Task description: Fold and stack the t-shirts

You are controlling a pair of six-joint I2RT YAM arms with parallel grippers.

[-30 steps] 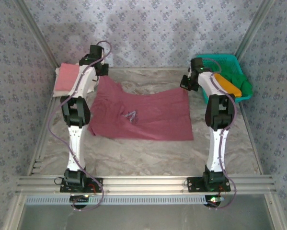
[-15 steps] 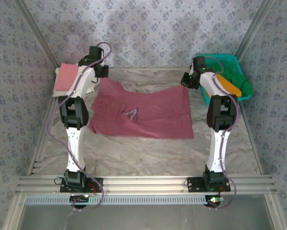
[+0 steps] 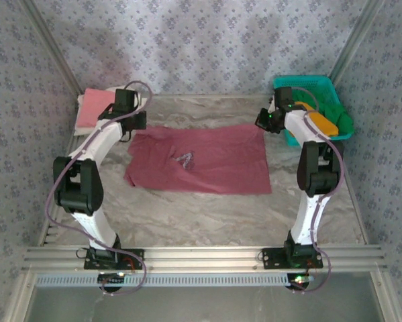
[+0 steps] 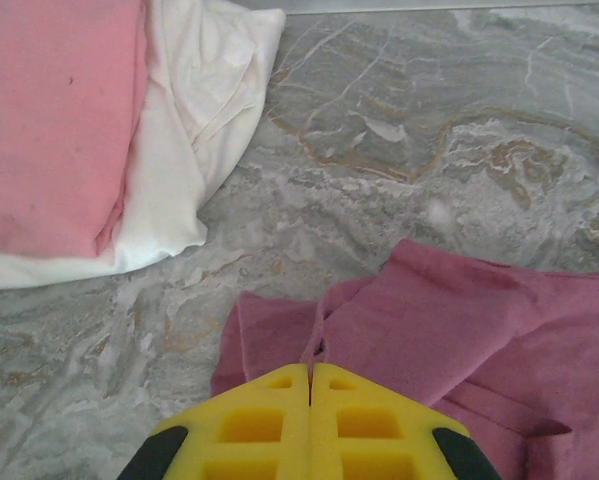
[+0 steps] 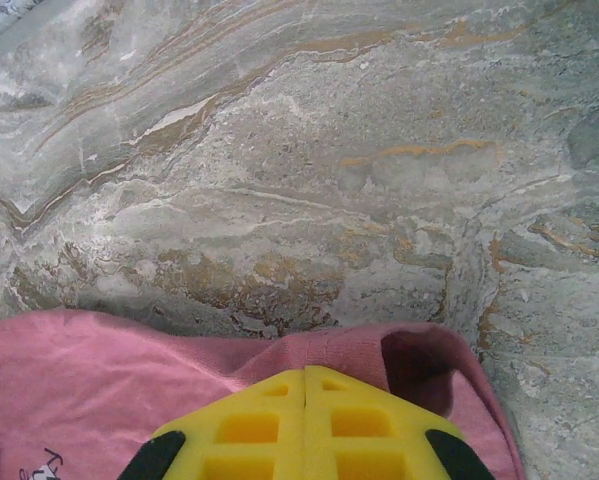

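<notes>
So the maroon t-shirt is lying spread out pretty flat in the middle of the marble-look table, white print facing up; the left gripper sits at its far left corner and the right gripper at its far right corner; from the left wrist, the yellow fingers are pressed tight together with the shirt's crumpled edge running in under the tips, so it looks clamped on the cloth; same on the right wrist, fingers closed flush with the hem bunched up around them; off at the far left there's a folded pink t-shirt sitting on a cream t-shirt; the teal basket at the far right has an orange t-shirt and a green t-shirt in it.
</notes>
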